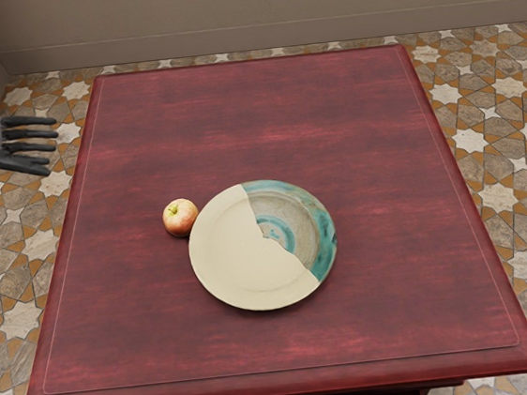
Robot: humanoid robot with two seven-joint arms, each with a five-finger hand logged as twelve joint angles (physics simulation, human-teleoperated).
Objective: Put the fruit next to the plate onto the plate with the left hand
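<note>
A small red-and-yellow apple (180, 217) sits on the dark red table, just off the left rim of the plate. The plate (242, 266) is round, cream on its left half and teal-patterned on its right, and nothing lies on it. My left hand (14, 141) comes in from the left edge, beyond the table's far left corner and well away from the apple. Its dark fingers (34, 121) are stretched out straight and hold nothing. No right arm shows.
The table (256, 123) fills most of the view, with patterned floor tiles around it. A plain wall runs along the top.
</note>
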